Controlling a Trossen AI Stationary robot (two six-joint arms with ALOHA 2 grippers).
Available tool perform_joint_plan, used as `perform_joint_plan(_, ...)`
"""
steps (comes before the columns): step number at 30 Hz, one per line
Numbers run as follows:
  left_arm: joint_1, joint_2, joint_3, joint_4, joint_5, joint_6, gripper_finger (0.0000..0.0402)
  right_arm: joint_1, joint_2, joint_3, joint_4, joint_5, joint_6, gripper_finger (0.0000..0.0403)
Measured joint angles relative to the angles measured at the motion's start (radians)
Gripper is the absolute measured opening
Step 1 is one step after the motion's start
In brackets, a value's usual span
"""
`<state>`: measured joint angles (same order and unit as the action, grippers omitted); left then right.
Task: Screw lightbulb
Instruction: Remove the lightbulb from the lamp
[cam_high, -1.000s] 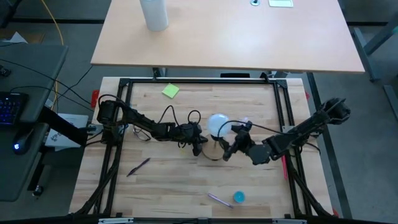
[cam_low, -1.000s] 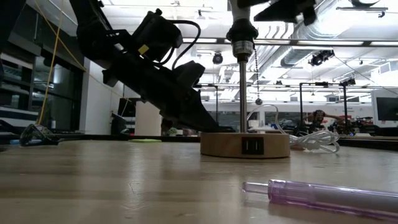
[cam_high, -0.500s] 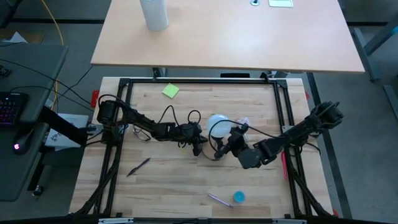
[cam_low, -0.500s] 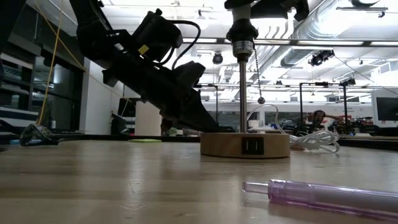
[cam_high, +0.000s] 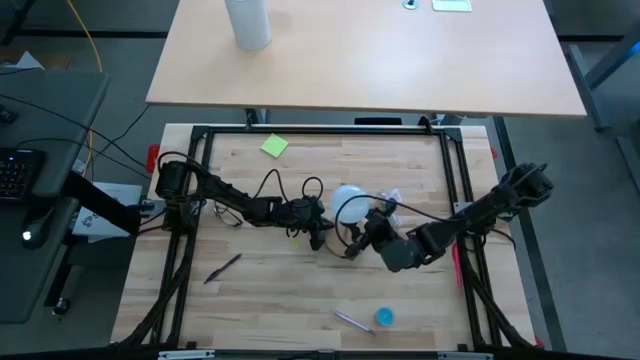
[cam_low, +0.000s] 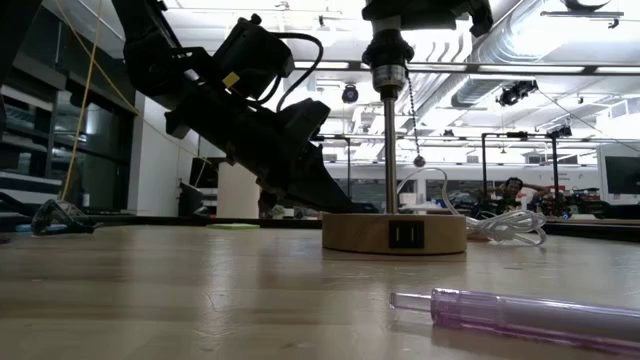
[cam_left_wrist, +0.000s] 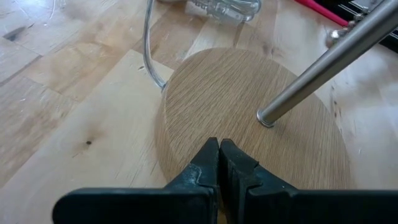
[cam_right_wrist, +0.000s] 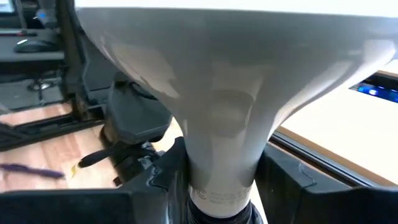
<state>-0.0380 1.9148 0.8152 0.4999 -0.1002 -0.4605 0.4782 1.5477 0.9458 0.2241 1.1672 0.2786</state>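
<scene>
The white lightbulb (cam_high: 347, 197) stands upright in the black socket (cam_low: 388, 52) on top of the lamp's metal post (cam_low: 390, 150). The post rises from a round wooden disc (cam_low: 393, 232) in the middle of the table. My right gripper (cam_right_wrist: 217, 177) reaches in level from the right, its fingers on either side of the bulb's neck, under the globe. My left gripper (cam_left_wrist: 219, 149) is shut and sits on the disc's top near its left rim. In the low view the bulb is above the picture's top. My left gripper presses its shut fingertips down on the wooden disc's top (cam_left_wrist: 214, 127), close to the rim, slanting down from the table's left. The disc lies flat on the table. My right gripper pinches the bulb's narrow neck (cam_right_wrist: 217, 155) between its two fingers, just above the socket. The fingers come level from the table's right. The bulb stands upright in the socket.
A clear cable (cam_left_wrist: 148, 50) runs from the disc toward the far side. A purple pen (cam_low: 520, 315) and a blue cap (cam_high: 384, 316) lie near the front edge. A black pen (cam_high: 224, 267) lies at the left, and a green note (cam_high: 274, 146) lies at the far left.
My right gripper has moved toward the table's left, in to the lamp, and now stands around the bulb's neck over the socket. The lamp and the bulb have stayed in place.
</scene>
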Motion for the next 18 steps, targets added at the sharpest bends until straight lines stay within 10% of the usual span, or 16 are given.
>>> perform_joint_plan(18, -0.008, -0.001, -0.001, -0.021, -0.019, 0.0, 0.0, -0.093, -0.137, -0.123, 0.019, -0.367, -0.116, 0.0142)
